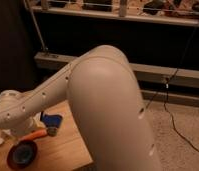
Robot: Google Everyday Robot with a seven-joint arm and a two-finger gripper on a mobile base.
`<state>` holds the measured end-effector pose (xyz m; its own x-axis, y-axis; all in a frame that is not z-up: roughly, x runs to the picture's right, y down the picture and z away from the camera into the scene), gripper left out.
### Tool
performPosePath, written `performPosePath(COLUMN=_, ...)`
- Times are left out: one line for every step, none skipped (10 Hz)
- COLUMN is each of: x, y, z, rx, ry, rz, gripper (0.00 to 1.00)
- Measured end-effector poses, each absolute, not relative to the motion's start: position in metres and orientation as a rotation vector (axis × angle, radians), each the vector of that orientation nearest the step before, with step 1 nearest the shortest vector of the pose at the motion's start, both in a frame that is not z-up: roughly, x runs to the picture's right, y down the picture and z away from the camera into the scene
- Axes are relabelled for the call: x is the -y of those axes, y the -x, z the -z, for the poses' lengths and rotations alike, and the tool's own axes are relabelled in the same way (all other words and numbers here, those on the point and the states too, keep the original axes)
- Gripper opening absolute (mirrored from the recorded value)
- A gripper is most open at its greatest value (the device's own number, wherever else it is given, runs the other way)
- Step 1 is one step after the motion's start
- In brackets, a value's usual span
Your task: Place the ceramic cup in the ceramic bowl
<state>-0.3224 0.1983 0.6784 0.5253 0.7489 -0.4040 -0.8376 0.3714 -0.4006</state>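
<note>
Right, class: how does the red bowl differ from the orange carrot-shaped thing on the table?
The ceramic bowl is round and hollow; the carrot-shaped object is long and thin. The bowl is dark red, the carrot-shaped object bright orange. The bowl sits nearer the table's front edge, the carrot-shaped object behind it, closer to the tool at the arm's left end. Both rest on the wooden table.

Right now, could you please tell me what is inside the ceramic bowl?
Inside the ceramic bowl sits a dark bluish round shape, possibly the ceramic cup; I cannot confirm. The gripper sits beneath the arm, far left.
</note>
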Motion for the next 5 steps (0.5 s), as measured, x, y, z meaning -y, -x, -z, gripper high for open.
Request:
performPosePath(x=-0.188, y=0.301, z=-0.685, rx=-0.181, ry=0.578, rz=-1.073, gripper=0.80)
performPosePath(x=-0.183, y=0.287, z=-0.690, rx=-0.194, ry=0.558, rz=-1.101, gripper=0.80)
performPosePath(x=-0.183, y=0.287, z=-0.690, rx=-0.195, ry=0.558, rz=-1.102, gripper=0.80)
performPosePath(x=-0.185, y=0.289, z=-0.689, rx=-0.194, ry=0.560, rz=-1.099, gripper=0.80)
performPosePath(x=-0.184, y=0.288, z=-0.689, rx=-0.194, ry=0.559, rz=-1.099, gripper=0.80)
